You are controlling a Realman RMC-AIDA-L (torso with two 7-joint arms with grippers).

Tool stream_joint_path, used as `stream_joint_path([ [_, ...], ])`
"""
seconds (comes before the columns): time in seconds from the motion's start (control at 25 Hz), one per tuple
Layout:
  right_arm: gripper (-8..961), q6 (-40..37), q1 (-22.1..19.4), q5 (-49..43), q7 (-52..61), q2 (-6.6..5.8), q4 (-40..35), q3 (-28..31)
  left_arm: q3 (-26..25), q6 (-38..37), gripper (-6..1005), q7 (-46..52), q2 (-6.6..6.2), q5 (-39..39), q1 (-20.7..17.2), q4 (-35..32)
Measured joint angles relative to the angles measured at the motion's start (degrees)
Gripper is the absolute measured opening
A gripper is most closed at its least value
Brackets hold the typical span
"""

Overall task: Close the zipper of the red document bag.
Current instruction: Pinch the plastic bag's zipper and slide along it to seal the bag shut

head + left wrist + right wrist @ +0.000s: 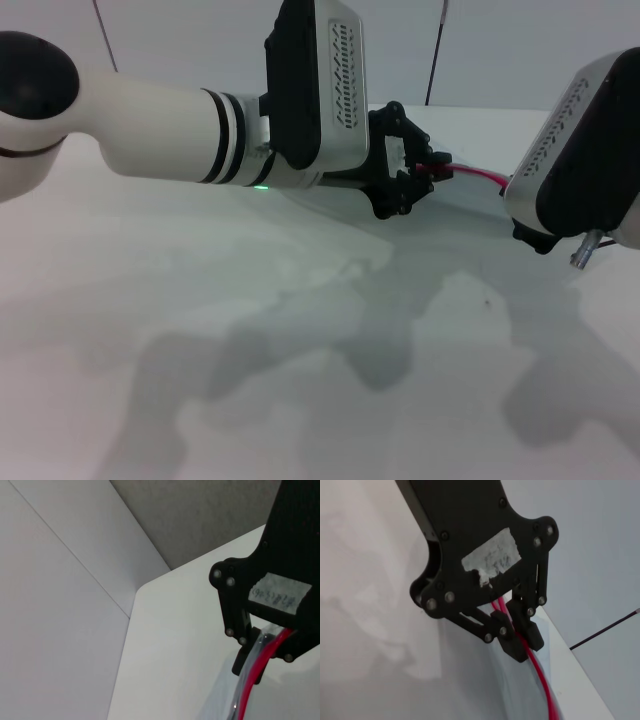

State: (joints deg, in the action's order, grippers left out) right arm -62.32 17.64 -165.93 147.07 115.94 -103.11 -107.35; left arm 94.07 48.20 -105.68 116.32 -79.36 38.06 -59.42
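Zipper (470, 172) in L gripper (418, 170), R gripper (520, 630).

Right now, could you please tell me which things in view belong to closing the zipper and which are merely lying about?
Part of the job:
- thin bright red zipper strip
- translucent pale blue-grey document bag
- left tool, shut on the zipper
- right tool, shut on the zipper

Just there:
- white table; nothing else lies on it in view
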Motion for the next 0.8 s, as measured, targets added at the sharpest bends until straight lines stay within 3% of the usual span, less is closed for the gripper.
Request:
stream_joint_path([
  [0.8,47,0.0,-0.1,0.0,-0.2,-0.05,0.6,2.9,-0.7,-2.6,83,0.6,-0.1,-0.1,-1.6,1.6],
])
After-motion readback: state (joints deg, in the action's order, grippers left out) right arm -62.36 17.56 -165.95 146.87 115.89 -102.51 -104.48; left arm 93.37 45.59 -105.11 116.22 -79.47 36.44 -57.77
